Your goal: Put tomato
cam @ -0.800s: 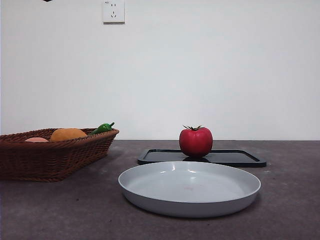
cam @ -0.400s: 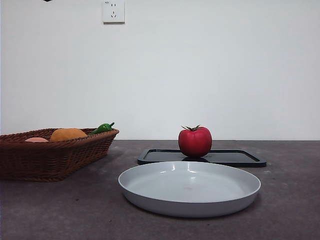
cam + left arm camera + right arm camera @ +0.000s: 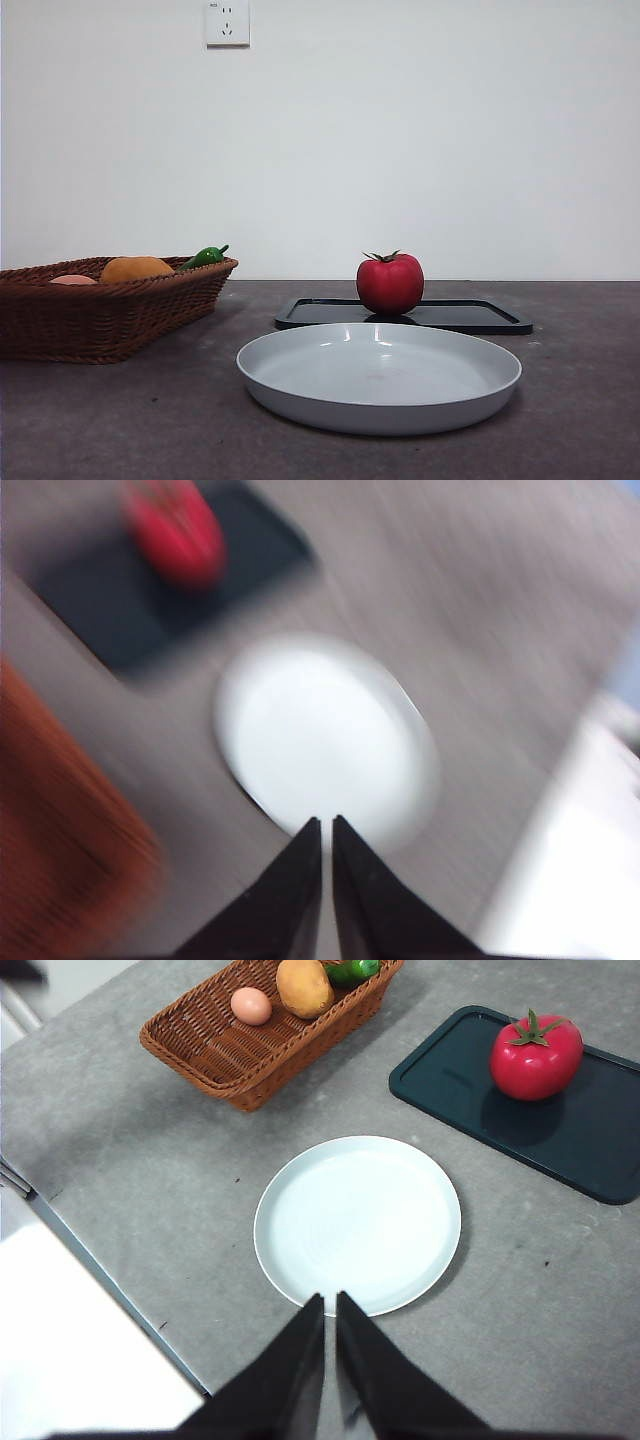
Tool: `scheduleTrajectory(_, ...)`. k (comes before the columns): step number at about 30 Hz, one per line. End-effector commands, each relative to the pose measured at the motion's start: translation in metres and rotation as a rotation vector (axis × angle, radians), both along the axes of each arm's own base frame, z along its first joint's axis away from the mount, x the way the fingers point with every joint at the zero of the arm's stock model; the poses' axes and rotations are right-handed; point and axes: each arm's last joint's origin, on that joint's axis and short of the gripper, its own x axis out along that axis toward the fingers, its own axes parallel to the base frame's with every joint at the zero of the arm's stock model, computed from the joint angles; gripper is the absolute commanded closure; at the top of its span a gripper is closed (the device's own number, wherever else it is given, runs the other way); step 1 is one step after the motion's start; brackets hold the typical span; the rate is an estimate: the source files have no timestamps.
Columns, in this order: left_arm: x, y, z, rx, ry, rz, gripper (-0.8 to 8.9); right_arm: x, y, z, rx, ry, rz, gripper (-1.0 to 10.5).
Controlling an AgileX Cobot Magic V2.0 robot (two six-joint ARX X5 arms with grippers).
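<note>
On the far black tray (image 3: 480, 316) stands the tomato (image 3: 390, 283), behind the plate (image 3: 379, 375). Left gripper (image 3: 322, 825) and right gripper (image 3: 328, 1300) hover high, jaws closed, empty.

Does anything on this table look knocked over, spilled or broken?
Nothing stands out. The tomato sits upright on the black tray, the white plate lies flat and bare, and the fruit stays inside the wicker basket. Both grippers hang above, jaws shut.
</note>
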Motion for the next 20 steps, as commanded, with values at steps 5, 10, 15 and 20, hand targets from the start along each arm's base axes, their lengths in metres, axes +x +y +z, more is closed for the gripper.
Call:
scheduleTrajectory(5, -0.019, 0.038, 0.036, -0.03, -0.521, 0.185, 7.98, 0.001, 0.001, 0.003, 0.012, -0.004, 0.0, 9.4)
scheduleTrajectory(10, -0.036, 0.059, 0.02, 0.008, -0.727, 0.461, 7.98, 0.001, 0.001, 0.003, 0.012, -0.004, 0.0, 9.4)
scheduleTrajectory(15, -0.045, 0.069, -0.024, 0.035, -0.766, 0.707, 7.98, 0.001, 0.001, 0.003, 0.012, -0.004, 0.0, 9.4)
scheduleTrajectory(20, -0.048, 0.074, -0.075, 0.056, -0.721, 0.832, 7.98, 0.001, 0.001, 0.003, 0.012, -0.004, 0.0, 9.4)
